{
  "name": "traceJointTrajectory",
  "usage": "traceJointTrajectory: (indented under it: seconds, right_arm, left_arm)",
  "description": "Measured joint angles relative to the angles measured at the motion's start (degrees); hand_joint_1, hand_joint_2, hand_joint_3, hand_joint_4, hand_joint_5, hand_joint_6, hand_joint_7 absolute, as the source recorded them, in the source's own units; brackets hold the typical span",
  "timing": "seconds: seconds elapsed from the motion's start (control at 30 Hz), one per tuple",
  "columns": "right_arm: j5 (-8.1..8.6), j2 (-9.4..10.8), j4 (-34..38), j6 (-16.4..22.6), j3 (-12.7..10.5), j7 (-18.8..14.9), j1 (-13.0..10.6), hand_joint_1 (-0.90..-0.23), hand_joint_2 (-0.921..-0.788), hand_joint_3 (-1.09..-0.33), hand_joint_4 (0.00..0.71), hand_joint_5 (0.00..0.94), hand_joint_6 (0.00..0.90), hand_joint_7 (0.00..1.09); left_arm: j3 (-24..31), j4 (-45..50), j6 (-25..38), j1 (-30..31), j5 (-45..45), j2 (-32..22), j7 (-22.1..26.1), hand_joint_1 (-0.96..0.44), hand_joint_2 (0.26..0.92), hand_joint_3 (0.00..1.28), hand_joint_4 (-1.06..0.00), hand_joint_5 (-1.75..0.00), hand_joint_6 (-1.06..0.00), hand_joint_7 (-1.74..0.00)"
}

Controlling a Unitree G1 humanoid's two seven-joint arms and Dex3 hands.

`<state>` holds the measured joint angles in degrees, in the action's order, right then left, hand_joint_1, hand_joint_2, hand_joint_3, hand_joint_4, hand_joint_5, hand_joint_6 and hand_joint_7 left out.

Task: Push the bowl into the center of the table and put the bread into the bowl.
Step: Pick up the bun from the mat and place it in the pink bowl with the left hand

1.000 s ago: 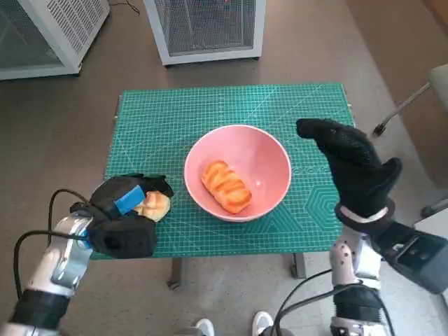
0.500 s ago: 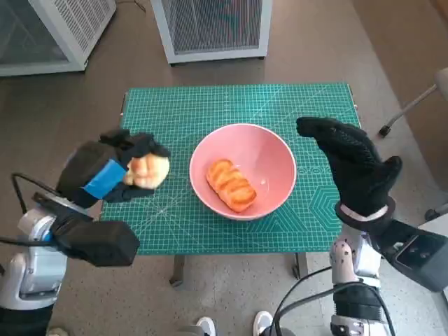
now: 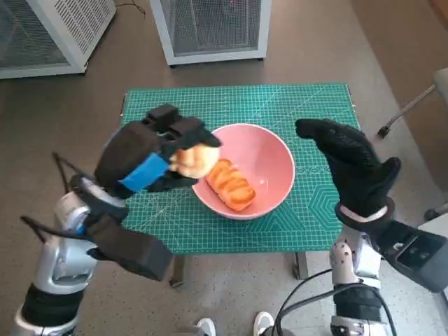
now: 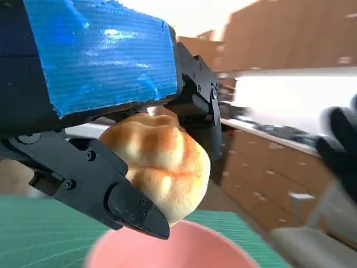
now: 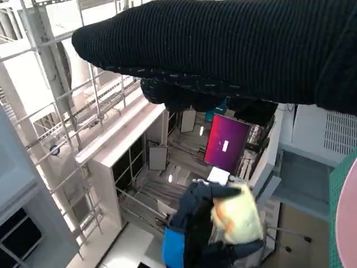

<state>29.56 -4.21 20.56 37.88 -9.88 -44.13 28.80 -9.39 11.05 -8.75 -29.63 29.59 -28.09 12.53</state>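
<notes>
— What fills the right wrist view?

— The right hand (image 5: pixel 234 50), a dark knitted band along one edge. How its fingers lie cannot be told from here.

— And beyond it?

— The left hand (image 5: pixel 198 237), black with a patch of blue tape, holding a pale bread roll (image 5: pixel 237 219) between its fingers. Behind it, white metal shelving (image 5: pixel 95 111) and a magenta screen (image 5: pixel 225 146), all shown tilted.

— Anything of the table?

— A sliver of the pink bowl (image 5: pixel 351 223) at one edge, with a strip of the green mat (image 5: pixel 341 181) just beside it.
</notes>
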Motion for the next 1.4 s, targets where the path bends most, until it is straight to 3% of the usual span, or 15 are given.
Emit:
traceJointTrajectory:
  seconds: [0.6, 0.73, 0.77, 0.8, 0.9, 1.0, 1.13, 1.4]
  right_arm:
    - [-0.10, 0.27, -1.24, -0.23, 0.22, 0.24, -0.88, -0.560, -0.921, -0.595, 0.335, 0.008, 0.003, 0.70]
    - [-0.37, 0.27, -1.79, -0.22, 0.22, 0.56, -1.17, -0.563, -0.921, -0.596, 0.336, 0.008, 0.002, 0.70]
    - [-0.46, 0.27, -1.88, -0.22, 0.23, 0.72, -1.26, -0.565, -0.921, -0.596, 0.336, 0.008, 0.001, 0.71]
    - [-0.48, 0.27, -1.96, -0.22, 0.22, 0.86, -1.38, -0.566, -0.921, -0.596, 0.336, 0.008, 0.001, 0.71]
    - [-0.51, 0.26, -2.18, -0.22, 0.23, 1.14, -1.82, -0.568, -0.921, -0.597, 0.337, 0.008, 0.000, 0.71]
    - [-0.54, 0.27, -2.38, -0.22, 0.30, 1.46, -2.14, -0.568, -0.921, -0.597, 0.337, 0.008, 0.000, 0.71]
    - [-0.58, 0.27, -2.61, -0.22, 0.40, 1.91, -2.23, -0.566, -0.921, -0.597, 0.338, 0.008, 0.000, 0.71]
    - [-0.83, 0.38, -2.62, -0.16, 0.94, 2.97, -2.23, -0.568, -0.921, -0.601, 0.339, 0.007, -0.001, 0.71]
  left_arm:
    - [-10.12, -22.07, -7.41, -9.81, 3.39, 9.49, -2.68, 0.00, 0.920, 0.08, -0.69, -1.12, -0.59, -1.24]
    - [-10.98, -26.70, -8.38, -10.73, 4.00, 10.35, -3.23, 0.00, 0.921, 0.19, -0.58, -1.25, -0.46, -1.36]
    - [-11.10, -27.45, -8.26, -10.74, 4.04, 10.48, -3.20, -0.04, 0.896, 0.19, -0.50, -1.03, -0.41, -1.13]
    - [-11.26, -28.05, -7.97, -10.74, 4.11, 10.58, -3.07, -0.06, 0.893, 0.18, -0.49, -0.92, -0.40, -1.02]
    - [-11.81, -28.78, -6.32, -10.66, 4.43, 10.58, -1.93, -0.21, 0.905, 0.07, -0.42, -0.35, -0.35, -0.56]
    - [-12.16, -28.55, -4.94, -10.35, 4.75, 10.36, -0.93, -0.33, 0.911, 0.03, -0.34, -0.12, -0.29, -0.38]
    - [-12.59, -27.96, -3.68, -9.69, 6.43, 9.87, -0.65, -0.47, 0.918, 0.02, -0.22, -0.03, -0.24, -0.28]
    - [-12.86, -27.88, -4.06, -8.45, 7.93, 7.72, -0.70, -0.75, 0.921, 0.24, -0.07, 0.00, -0.14, -0.20]
